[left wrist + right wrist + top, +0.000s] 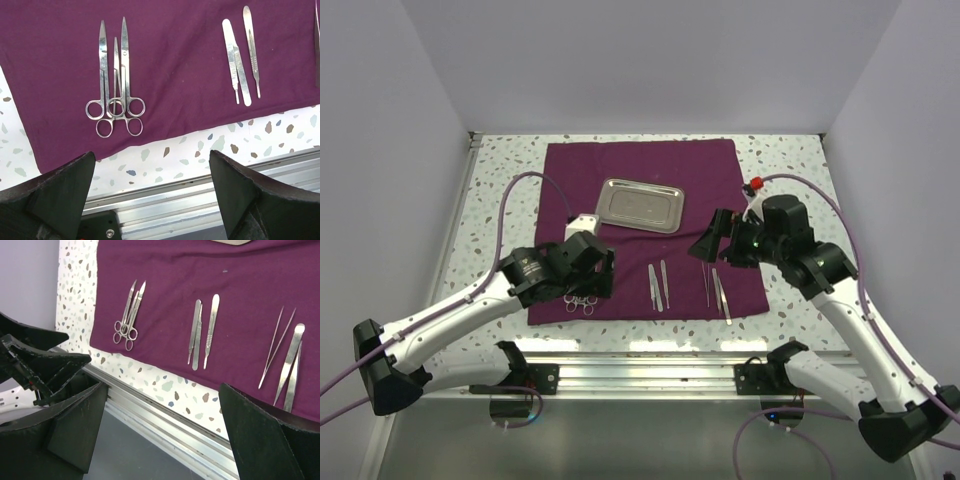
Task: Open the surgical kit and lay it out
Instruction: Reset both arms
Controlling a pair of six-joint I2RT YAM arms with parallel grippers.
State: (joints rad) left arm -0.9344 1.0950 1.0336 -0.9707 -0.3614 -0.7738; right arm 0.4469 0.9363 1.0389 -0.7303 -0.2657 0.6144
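The maroon cloth of the surgical kit lies spread flat on the table. A shiny steel tray rests on its far half with nothing in it. Along the cloth's near edge lie ring-handled scissors, three flat silver handles and tweezers. My left gripper hovers open over the scissors end, and its fingers hold nothing. My right gripper hangs open above the tweezers, its fingers bare.
A speckled terrazzo table carries the cloth, with white walls on three sides. An aluminium rail runs along the near edge between the arm bases. Purple cables loop over each arm.
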